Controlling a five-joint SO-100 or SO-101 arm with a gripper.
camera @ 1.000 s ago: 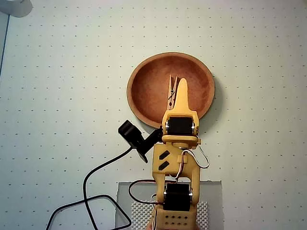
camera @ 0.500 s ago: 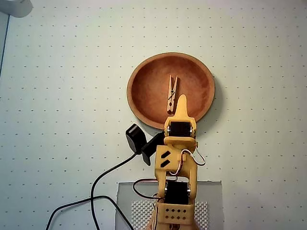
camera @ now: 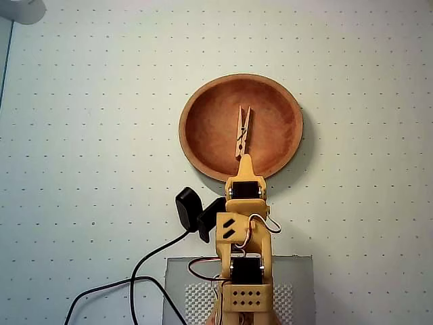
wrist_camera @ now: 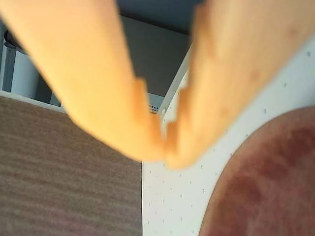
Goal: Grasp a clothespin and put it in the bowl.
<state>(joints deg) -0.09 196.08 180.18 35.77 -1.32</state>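
Note:
The clothespin [camera: 241, 132] lies flat inside the bowl [camera: 206, 128], near its centre, pointing along the arm's line. My gripper [camera: 246, 160] hovers over the bowl's near rim, just short of the clothespin's lower end and apart from it. In the wrist view the two orange fingertips [wrist_camera: 147, 142] meet with nothing between them, so the gripper [wrist_camera: 165, 150] is shut and empty. The bowl's reddish rim [wrist_camera: 266, 187] fills the lower right of that view; the clothespin is out of it.
The white dotted table [camera: 81, 135] surrounds the bowl. A black wrist camera [camera: 190, 204] and its cable [camera: 135, 267] hang left of the arm. The arm stands on a grey base plate [camera: 174, 284]. A white object [camera: 20, 10] sits at the top left corner.
The arm has pulled back toward its base, to over the bowl's near rim. The clothespin, beside the finger a second ago, now lies in the bowl with its lower end near the fingertip.

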